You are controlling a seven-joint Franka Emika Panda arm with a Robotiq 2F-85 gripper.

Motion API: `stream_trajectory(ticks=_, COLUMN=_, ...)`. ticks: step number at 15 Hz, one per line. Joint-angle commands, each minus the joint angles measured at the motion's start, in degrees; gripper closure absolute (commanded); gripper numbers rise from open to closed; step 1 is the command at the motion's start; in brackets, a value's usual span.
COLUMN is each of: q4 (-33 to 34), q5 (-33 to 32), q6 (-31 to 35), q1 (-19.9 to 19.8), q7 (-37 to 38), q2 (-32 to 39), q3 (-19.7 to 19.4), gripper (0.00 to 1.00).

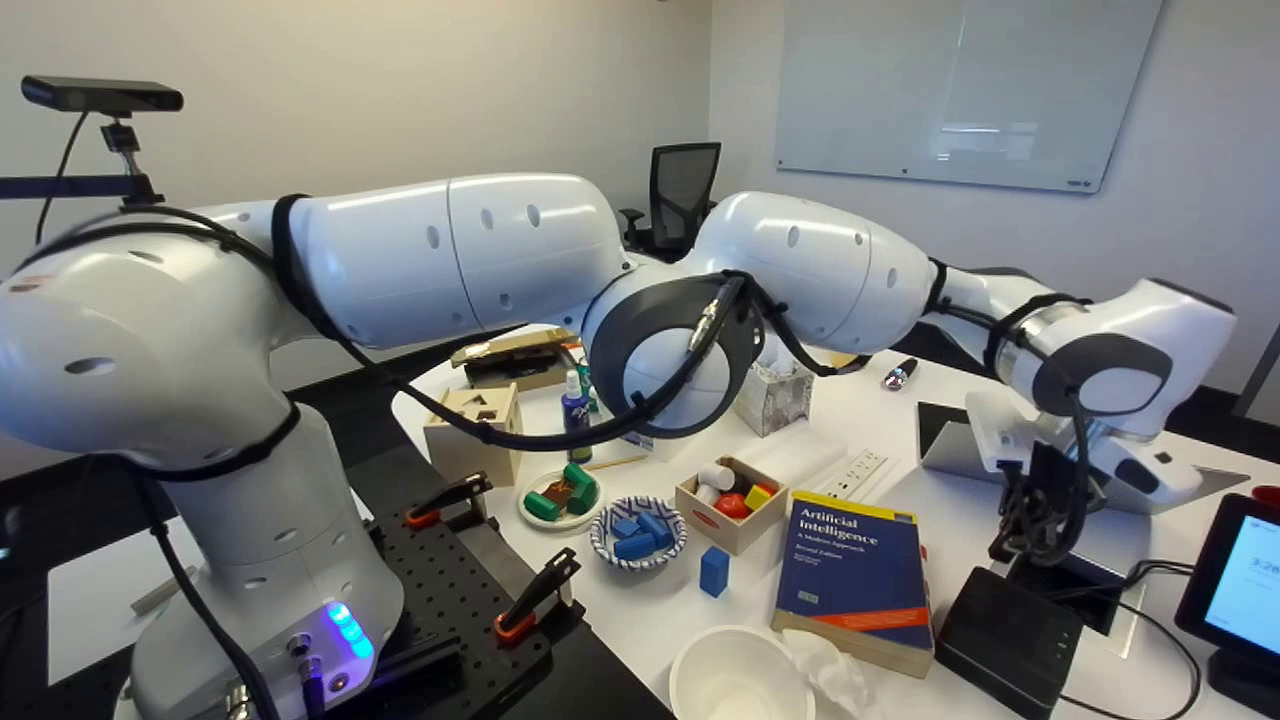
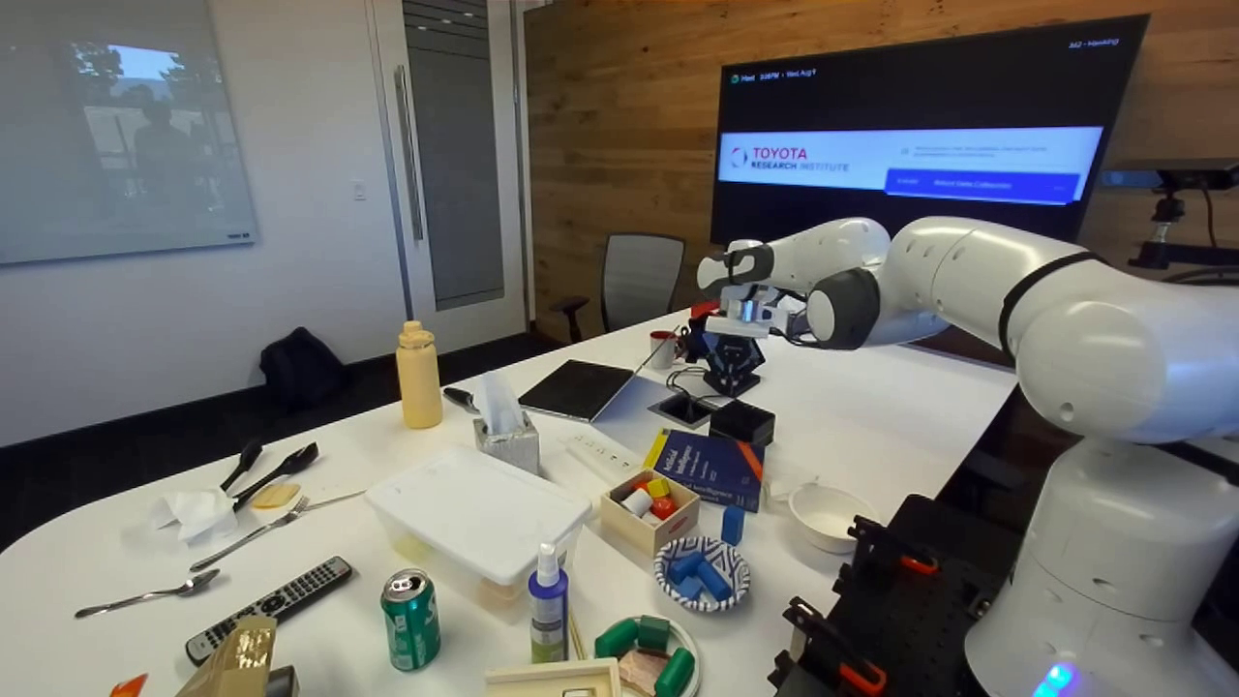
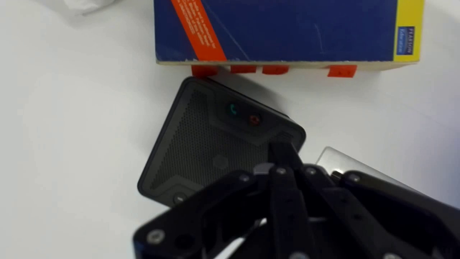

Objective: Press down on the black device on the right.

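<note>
Well, in an exterior view we see several containers on the white tabletop [image 1: 650, 610]. A small wooden box [image 1: 710, 522] holds white, red and yellow pieces [image 1: 731, 505]; near it a blue-and-white bowl [image 1: 602, 538] carries blue blocks [image 1: 640, 545], and a plate [image 1: 568, 522] bears green blocks [image 1: 580, 492]. A white bowl [image 1: 740, 690] stands nearer the camera. We find the black device [image 1: 1005, 640] at the lower right, just beside the blue book [image 1: 850, 575]. Over the tabletop the arm [image 1: 460, 250] stretches across, elbow [image 1: 675, 360] held high, wrist [image 1: 1110, 375] bent downward.

In an exterior view we also make out a plastic tub [image 2: 436, 561] under a white lid [image 2: 479, 499], its contents too blurred for us to name. A white tissue [image 2: 498, 402] rises from a tissue box [image 2: 508, 450], and a yellow bottle [image 2: 419, 382], a green can [image 2: 410, 624] and a purple spray bottle [image 2: 548, 610] stand upright. From the right the arm reaches out nearly level, its wrist higher in view than the black device, which lies just past the book.

Through the wrist view we look down on the black device, its green and red buttons [image 3: 254, 119] showing, one corner just beside the book's orange tabs [image 3: 275, 69]. The fingers [image 3: 284, 153] enter from below, drawn narrow with their tips together, and hide part of the device's right side; whether they touch it, we cannot tell.
</note>
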Motion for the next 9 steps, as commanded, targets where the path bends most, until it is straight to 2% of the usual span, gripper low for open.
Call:
stream_trajectory(ticks=1, q4=6.39, q5=-1.3, q6=-8.43, q1=-0.22, q7=1.52, q2=-3.41, q3=1.77, gripper=1.0)
stream_trajectory(ticks=2, q4=7.46, q5=-1.33, q6=-11.74, q1=-0.06, q7=0.91, q2=-4.59, q3=2.48, gripper=1.0)
stream_trajectory(ticks=3, q4=3.59, q5=-1.41, q6=-12.84, q1=0.53, q7=-0.53, q2=-8.43, q3=3.28, gripper=1.0)
stream_trajectory(ticks=4, q4=4.03, q5=-1.44, q6=-15.86, q1=0.81, q7=-1.74, q2=-9.62, q3=4.04, gripper=0.74)
stream_trajectory(ticks=6, q4=3.82, q5=-1.79, q6=-20.88, q1=1.58, q7=-4.04, q2=-12.28, q3=4.99, gripper=0.66)
stream_trajectory(ticks=9, q4=4.21, q5=-2.51, q6=-24.66, q1=3.19, q7=-5.86, q2=-14.76, q3=5.28, gripper=0.42)
